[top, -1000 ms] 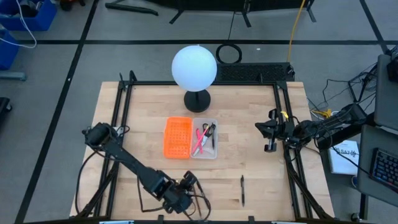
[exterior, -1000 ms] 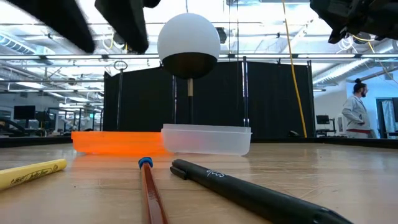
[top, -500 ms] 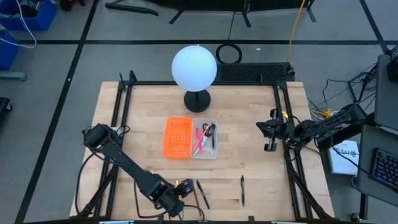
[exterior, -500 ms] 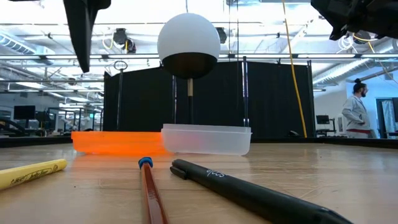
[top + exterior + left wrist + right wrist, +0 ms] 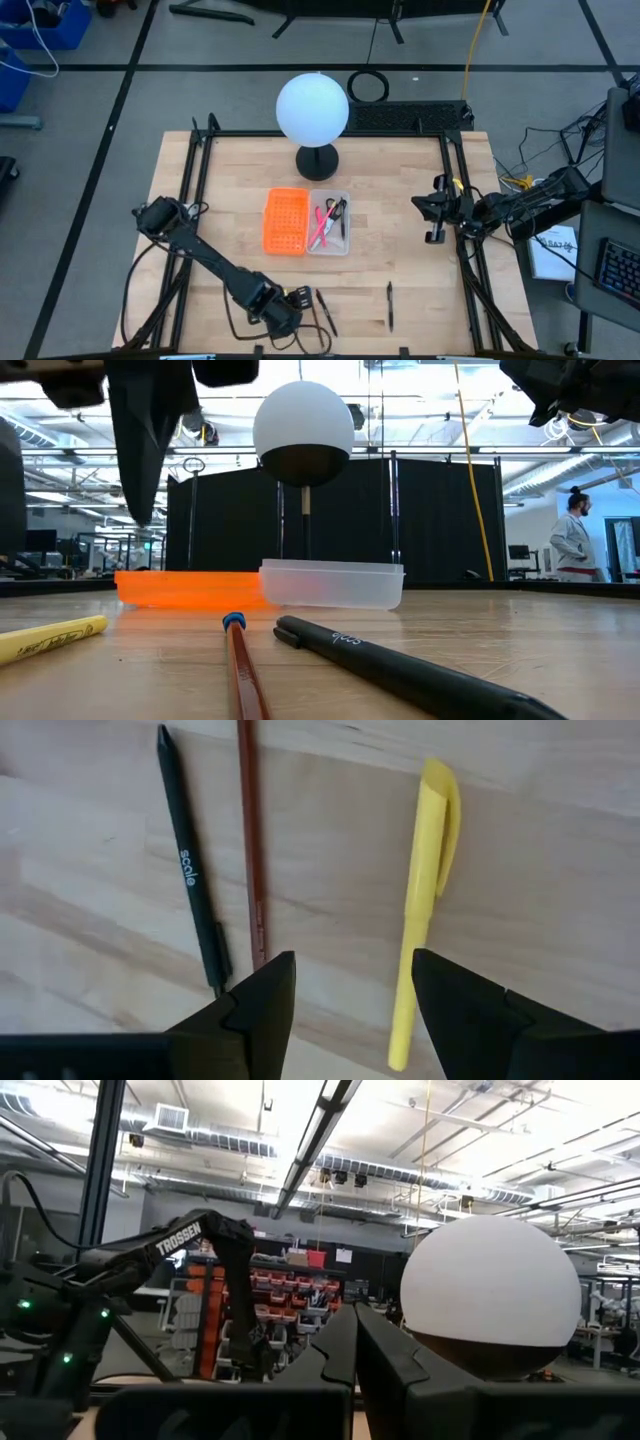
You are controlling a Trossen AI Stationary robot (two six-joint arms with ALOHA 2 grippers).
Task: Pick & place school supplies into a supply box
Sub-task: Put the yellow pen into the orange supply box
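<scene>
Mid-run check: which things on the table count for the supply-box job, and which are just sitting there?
Job: supply box, already holding pink pens and scissors; yellow highlighter, brown pencil and black pen under the open left gripper; another black pen.

Lying about: orange tray, globe lamp.

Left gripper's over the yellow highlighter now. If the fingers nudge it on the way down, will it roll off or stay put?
The yellow highlighter probably stays put: its cap carries a clip, which should stop it rolling on the flat table. It looks like stiff, light plastic, so a nudge from the open left gripper would likely slide or pivot it whole. Smooth sides may slip.
</scene>
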